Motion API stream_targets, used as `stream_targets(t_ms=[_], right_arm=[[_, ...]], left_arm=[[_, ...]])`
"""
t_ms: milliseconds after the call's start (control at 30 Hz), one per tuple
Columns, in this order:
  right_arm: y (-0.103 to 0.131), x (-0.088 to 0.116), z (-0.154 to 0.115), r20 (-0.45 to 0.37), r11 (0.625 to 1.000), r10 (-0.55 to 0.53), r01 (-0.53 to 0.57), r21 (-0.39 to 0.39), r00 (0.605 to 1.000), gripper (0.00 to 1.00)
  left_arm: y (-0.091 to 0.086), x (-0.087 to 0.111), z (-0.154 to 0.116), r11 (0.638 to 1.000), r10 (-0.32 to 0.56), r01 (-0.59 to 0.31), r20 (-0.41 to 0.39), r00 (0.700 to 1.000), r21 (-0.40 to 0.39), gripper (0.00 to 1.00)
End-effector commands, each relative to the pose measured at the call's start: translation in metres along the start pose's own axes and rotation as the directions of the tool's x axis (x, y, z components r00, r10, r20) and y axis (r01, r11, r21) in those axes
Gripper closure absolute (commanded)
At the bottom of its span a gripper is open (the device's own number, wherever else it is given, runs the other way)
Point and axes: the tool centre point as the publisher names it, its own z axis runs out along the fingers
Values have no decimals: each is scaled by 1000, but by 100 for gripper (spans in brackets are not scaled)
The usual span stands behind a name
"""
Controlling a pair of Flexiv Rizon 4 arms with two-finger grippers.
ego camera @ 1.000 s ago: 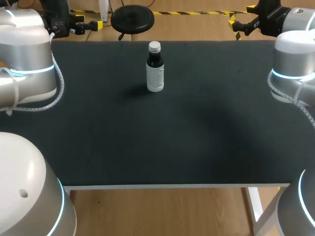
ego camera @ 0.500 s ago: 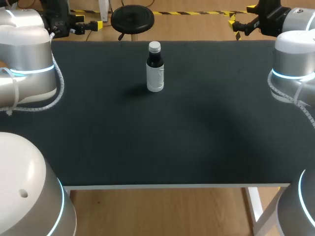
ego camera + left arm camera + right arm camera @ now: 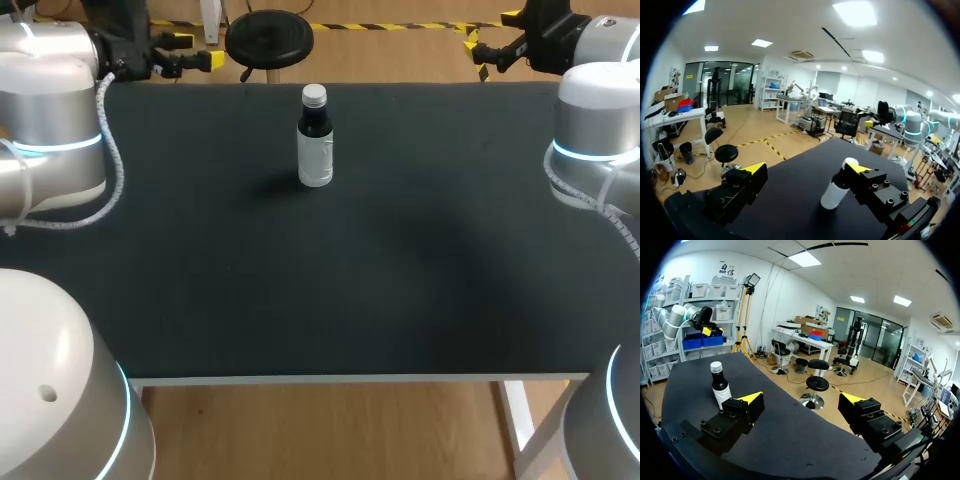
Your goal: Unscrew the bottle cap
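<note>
Bottle (image 3: 315, 150) with dark contents, a white label and a white cap (image 3: 314, 96) on top stands upright near the far edge of the black table (image 3: 350, 280). Left gripper (image 3: 197, 52) is well to the bottle's left, fingers spread wide, grasping nothing. Right gripper (image 3: 490, 35) is well to the bottle's right, fingers likewise spread and grasping nothing.

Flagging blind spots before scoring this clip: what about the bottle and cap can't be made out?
Left wrist view: a finger of the left gripper covers part of the cap and bottle.
Right wrist view: a finger of the right gripper hides part of the bottle's base.
Head view: cap's tightness, too small.
</note>
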Motion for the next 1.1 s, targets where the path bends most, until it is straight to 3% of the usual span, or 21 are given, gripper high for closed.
stream_targets(t_ms=[33,167,400,633,1100], right_arm=[[0,0,0,-1,1000,0,0,3,1000,0],[0,0,0,-1,1000,0,0,3,1000,0],[0,0,0,-1,1000,0,0,3,1000,0],[0,0,0,-1,1000,0,0,3,1000,0],[0,0,0,-1,1000,0,0,3,1000,0]], left_arm=[[3,-1,3,1000,15,-15,-88,996,11,0],[9,4,7,999,38,-31,-160,986,45,0],[22,14,18,998,50,-43,-206,977,36,0],[38,28,32,995,78,-56,-293,953,84,0],[51,47,49,995,92,-76,-350,932,60,0]])
